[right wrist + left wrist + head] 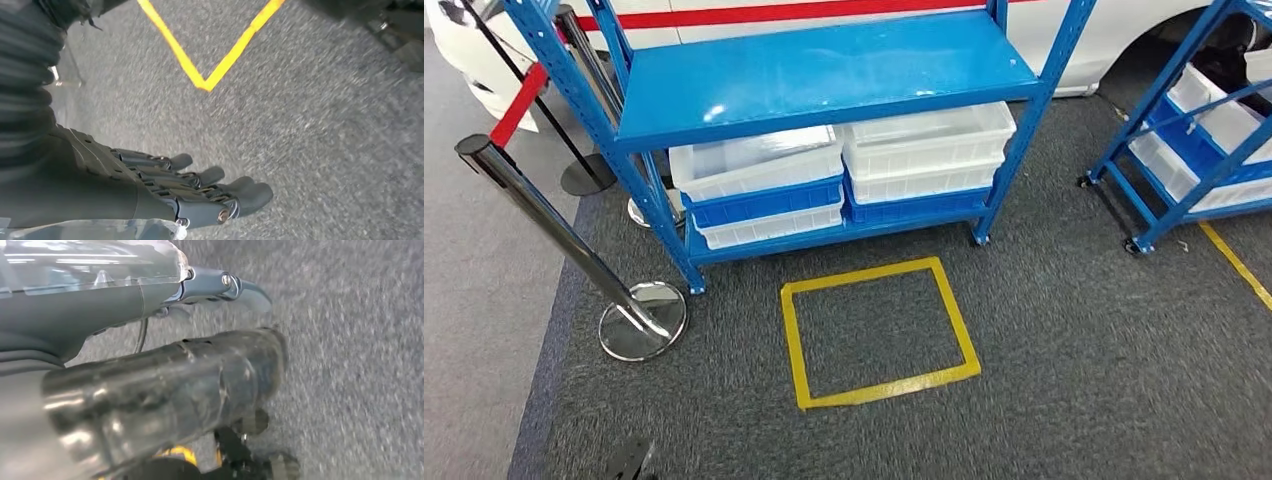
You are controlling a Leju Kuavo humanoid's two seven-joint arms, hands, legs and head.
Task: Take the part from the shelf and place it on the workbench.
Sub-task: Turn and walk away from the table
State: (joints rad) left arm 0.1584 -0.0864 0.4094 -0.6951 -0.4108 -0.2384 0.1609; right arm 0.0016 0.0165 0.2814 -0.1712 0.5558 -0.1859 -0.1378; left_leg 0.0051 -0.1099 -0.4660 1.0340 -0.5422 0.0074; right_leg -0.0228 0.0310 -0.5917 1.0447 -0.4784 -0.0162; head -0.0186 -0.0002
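We face a blue shelf (824, 70) on grey carpet (1074, 350) — white bins (929, 135) sit stacked on its lower level. We cannot make out the part among them. A yellow tape square (879, 330) lies just before the shelf. Our right hand (190, 192) hangs over the carpet, fingers (250, 192) loosely extended, holding nothing. Our left hand (165, 385) is blurred — we cannot tell its grasp.

My head camera looks forward and down from high up at the blue shelf (824, 75) and the yellow tape square (879, 332) on the carpet. Both my wrist cameras point down, close above the carpet; the right one shares that tape.
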